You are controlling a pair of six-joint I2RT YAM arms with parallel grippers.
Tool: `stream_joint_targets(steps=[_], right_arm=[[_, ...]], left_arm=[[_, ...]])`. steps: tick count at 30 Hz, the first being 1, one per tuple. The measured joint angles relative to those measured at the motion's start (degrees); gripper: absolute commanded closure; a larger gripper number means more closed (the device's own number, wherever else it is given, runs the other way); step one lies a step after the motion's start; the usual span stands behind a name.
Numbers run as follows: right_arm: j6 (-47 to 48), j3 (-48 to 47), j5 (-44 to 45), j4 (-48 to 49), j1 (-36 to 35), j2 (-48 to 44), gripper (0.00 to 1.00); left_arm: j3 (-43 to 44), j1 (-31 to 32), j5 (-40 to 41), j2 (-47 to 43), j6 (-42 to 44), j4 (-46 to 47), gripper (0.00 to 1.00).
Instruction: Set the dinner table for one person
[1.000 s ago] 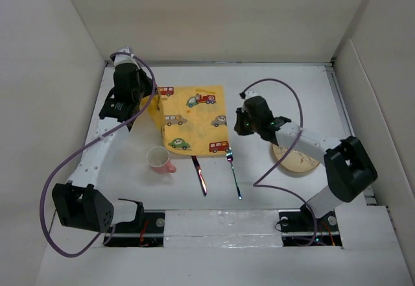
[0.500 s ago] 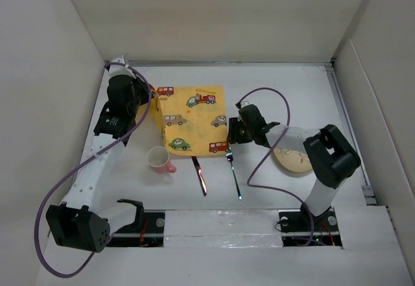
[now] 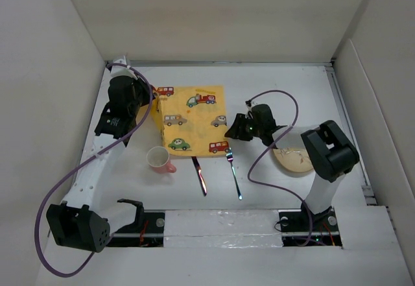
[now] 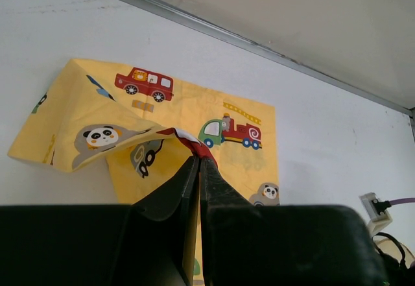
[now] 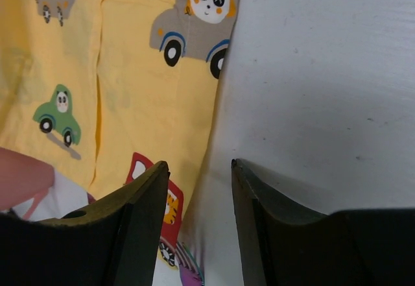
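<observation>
The yellow mat (image 3: pixel 194 119) printed with cartoon vehicles lies on the white dinner table (image 3: pixel 292 91). My left gripper (image 3: pixel 154 106) is shut on the mat's left corner, which is lifted and folded over; in the left wrist view the red-printed corner sits pinched in the gripper (image 4: pixel 198 160) above the mat (image 4: pixel 214 143). My right gripper (image 3: pixel 231 131) stands open at the mat's right edge. In the right wrist view the gripper (image 5: pixel 198 166) straddles that edge of the mat (image 5: pixel 130 72), touching nothing. A fork (image 3: pixel 233 172), a knife (image 3: pixel 200 176), a pink cup (image 3: pixel 158 159) and a plate (image 3: pixel 295 161) lie around the mat.
Pale panels wall the table on three sides. The right arm's purple cable (image 3: pixel 272 140) loops over the table between the fork and the plate. The cup (image 5: pixel 19 177) and the fork's tines (image 5: pixel 192 270) show at the bottom of the right wrist view.
The right gripper has opened and moved left and down to the mat's right edge. The left arm has shifted slightly, still holding the mat's corner.
</observation>
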State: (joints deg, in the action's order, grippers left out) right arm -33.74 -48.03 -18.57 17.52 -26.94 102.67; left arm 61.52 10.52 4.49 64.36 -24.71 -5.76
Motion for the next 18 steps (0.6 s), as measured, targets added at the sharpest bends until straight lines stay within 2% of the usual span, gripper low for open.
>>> stream_joint_targets(steps=[8,11,12,14,15,16,18], right_arm=[[-3.89,1.31,-6.38,4.87,0.42,2.12,0.61],[-5.33,2.10,-8.20,6.82,0.79,3.02,0.70],[-5.77,2.12,-8.61,7.13,0.90,3.26,0.77],[-6.45,2.32,-8.92,7.43,1.20,3.50,0.84],[-6.78,2.67,-8.92,7.63,1.38,3.48,0.92],[-7.10,3.02,-8.87,7.74,1.49,3.37,0.96],[-7.67,3.56,-8.76,7.78,1.88,2.82,1.00]], left_arm=[[-0.02,0.00,-0.35,0.02,0.00,0.28,1.00],[-0.02,0.00,-0.42,0.02,0.02,0.35,1.00],[-0.02,0.00,-0.44,0.02,0.02,0.35,1.00],[-0.02,0.00,-0.50,0.02,0.02,0.37,1.00],[-0.04,0.00,-0.55,0.02,0.02,0.39,1.00],[-0.04,0.00,-0.57,0.02,0.00,0.39,1.00],[-0.04,0.00,-0.59,0.02,0.00,0.39,1.00]])
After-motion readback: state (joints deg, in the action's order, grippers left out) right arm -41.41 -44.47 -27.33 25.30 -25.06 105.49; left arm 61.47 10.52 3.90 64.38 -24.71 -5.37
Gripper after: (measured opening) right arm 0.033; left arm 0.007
